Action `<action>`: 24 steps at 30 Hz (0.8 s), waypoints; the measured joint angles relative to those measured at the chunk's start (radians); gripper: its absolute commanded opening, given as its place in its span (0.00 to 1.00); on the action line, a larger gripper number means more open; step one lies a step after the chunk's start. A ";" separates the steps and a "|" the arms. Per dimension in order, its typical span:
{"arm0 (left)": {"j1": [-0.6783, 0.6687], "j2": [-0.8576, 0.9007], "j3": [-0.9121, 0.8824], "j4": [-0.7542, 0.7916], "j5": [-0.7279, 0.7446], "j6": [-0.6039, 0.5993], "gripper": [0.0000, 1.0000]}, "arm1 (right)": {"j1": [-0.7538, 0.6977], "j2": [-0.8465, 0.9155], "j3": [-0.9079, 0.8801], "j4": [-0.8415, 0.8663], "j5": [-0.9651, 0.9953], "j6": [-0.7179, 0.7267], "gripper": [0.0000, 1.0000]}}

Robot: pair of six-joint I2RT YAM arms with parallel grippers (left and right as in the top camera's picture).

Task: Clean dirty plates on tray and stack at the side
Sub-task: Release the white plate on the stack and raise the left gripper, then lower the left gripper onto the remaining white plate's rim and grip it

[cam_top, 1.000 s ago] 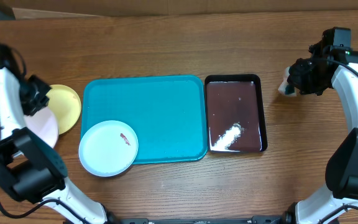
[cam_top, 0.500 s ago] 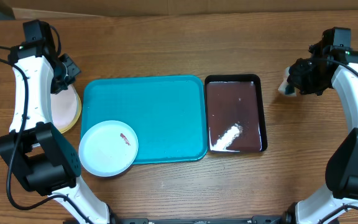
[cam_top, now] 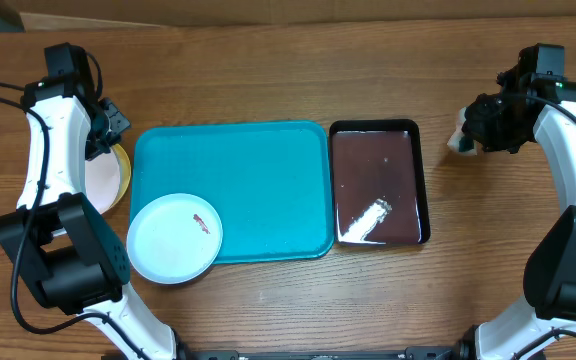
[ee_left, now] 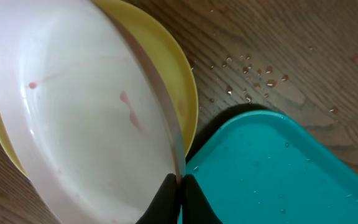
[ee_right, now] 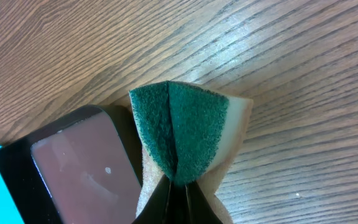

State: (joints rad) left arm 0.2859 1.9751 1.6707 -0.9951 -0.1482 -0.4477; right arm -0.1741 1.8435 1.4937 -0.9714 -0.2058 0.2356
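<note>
Left gripper [ee_left: 180, 188] has its fingers pressed together on the rim of the white plate [ee_left: 73, 112], which lies tilted over the yellow-rimmed plate [ee_left: 182, 87]. The right gripper [ee_right: 178, 186] pinches a folded sponge [ee_right: 179, 130], green side outward, above the wooden table [cam_top: 268, 80]. On this table the biggest thing is the turquoise tray [cam_top: 268, 170], in the middle. Just beside it on the right stands a smaller black tray [cam_top: 378, 165] with brownish water and a white streak of reflected light. The light blue plate [cam_top: 168, 250] sits in the near left corner of the turquoise tray — its edge goes a little over the rim — and carries a red-brown smear [cam_top: 200, 222]. Of the two other plates, only the yellow one lies on the table just beside the tray's left side (faint pink marks show on the white one). Small water drops [ee_left: 253, 68] lie on the wood near the tray's corner.
</note>
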 measured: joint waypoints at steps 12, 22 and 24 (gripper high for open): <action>0.000 0.000 -0.024 -0.028 -0.012 0.007 0.84 | 0.000 0.000 0.000 0.001 0.000 0.000 0.04; 0.000 0.000 -0.027 -0.361 0.126 0.017 0.72 | 0.000 0.000 0.000 -0.010 0.000 0.000 0.04; 0.000 0.000 -0.028 -0.435 0.130 0.027 0.72 | 0.000 0.000 0.000 -0.009 0.000 -0.001 0.04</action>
State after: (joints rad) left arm 0.2855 1.9751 1.6424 -1.4296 -0.0177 -0.4202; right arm -0.1741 1.8435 1.4937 -0.9806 -0.2058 0.2348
